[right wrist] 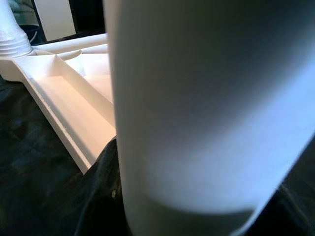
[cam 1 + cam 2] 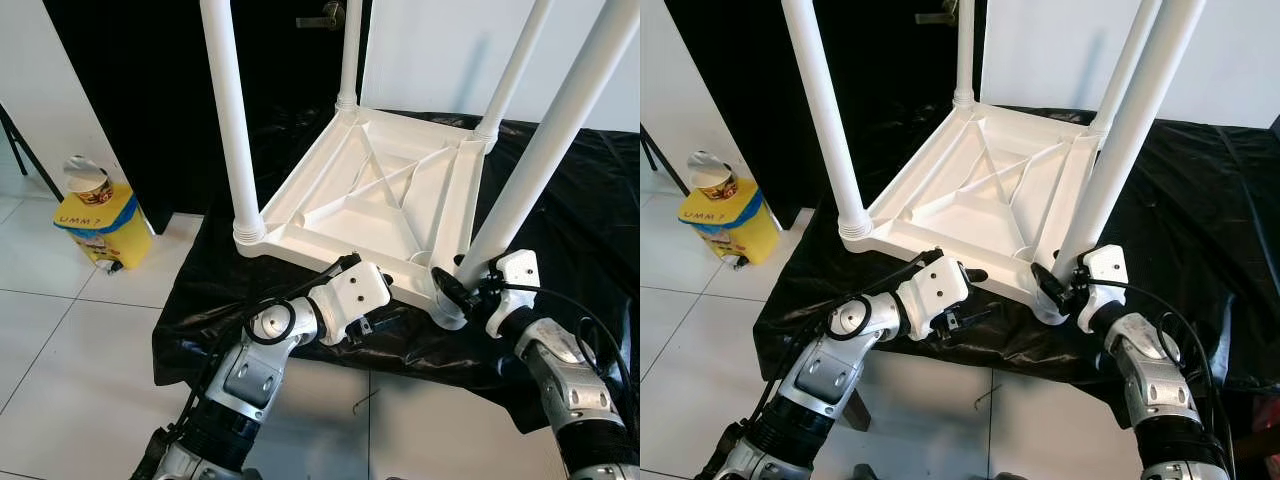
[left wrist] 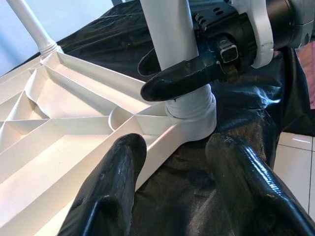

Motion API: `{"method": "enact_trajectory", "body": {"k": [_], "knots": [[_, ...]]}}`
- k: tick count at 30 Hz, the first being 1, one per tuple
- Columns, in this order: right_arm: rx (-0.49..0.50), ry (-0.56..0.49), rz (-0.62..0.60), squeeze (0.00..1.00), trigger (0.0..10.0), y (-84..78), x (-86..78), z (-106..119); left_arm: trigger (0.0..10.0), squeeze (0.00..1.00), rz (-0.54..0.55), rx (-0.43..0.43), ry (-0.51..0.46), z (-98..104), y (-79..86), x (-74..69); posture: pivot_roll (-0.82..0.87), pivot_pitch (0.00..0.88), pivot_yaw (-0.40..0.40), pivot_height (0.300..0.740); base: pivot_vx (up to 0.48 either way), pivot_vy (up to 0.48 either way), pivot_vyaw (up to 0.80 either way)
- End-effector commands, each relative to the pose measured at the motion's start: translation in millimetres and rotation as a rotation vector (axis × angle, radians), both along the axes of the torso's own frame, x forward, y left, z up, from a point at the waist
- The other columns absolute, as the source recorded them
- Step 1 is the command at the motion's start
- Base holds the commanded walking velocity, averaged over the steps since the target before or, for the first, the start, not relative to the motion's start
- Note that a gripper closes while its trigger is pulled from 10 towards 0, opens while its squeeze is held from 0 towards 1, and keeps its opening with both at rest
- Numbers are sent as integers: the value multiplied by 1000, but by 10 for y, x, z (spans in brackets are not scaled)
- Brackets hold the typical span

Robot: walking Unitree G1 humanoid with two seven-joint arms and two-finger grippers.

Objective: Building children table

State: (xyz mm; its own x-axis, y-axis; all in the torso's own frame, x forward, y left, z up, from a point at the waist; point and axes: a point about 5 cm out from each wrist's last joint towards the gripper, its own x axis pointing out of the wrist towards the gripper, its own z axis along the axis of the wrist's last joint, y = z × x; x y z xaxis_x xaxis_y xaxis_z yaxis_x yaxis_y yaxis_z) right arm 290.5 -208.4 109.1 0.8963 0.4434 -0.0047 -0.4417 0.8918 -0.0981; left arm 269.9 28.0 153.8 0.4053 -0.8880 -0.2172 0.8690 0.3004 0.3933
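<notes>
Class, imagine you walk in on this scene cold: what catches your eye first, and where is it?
First, the white table top lying upside down on a black sheet, with four white legs standing up from its corners. Next, the right gripper closed around the near-right leg just above its socket, while the left gripper waits open at the top's near edge. Off to the robot's left, a yellow bin stands on the tiled floor.

There was one upturned white tabletop [image 2: 365, 195] carrying four white legs [image 2: 228, 110], on one black-draped desk [image 2: 585, 230]. One yellow bin [image 2: 105, 228] stood nearby. Two claws showed, left claw [image 2: 350, 270] and right claw [image 2: 448, 290].
</notes>
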Motion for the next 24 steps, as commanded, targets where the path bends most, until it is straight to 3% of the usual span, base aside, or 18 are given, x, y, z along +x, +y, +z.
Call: {"method": "enact_trajectory", "body": {"k": [1,7,18,24], "knots": [[1,39,0,0,10000,74,-38,-111,10000,0,78,-27,-24,-22,-9,25,-35,0,-31,740,0,0,0],[-6,33,-91,0,10000,103,-80,-124,10000,0,66,-32,-27,-12,-67,45,-46,0,-39,740,0,0,0],[35,20,-478,0,10000,126,-200,-177,10000,0,93,-37,-16,-48,-41,17,-35,0,-63,740,0,0,0],[104,-1,-670,0,10000,280,-290,-133,10000,0,103,-41,-12,-31,-10,37,-36,16,-68,740,0,0,0]]}}
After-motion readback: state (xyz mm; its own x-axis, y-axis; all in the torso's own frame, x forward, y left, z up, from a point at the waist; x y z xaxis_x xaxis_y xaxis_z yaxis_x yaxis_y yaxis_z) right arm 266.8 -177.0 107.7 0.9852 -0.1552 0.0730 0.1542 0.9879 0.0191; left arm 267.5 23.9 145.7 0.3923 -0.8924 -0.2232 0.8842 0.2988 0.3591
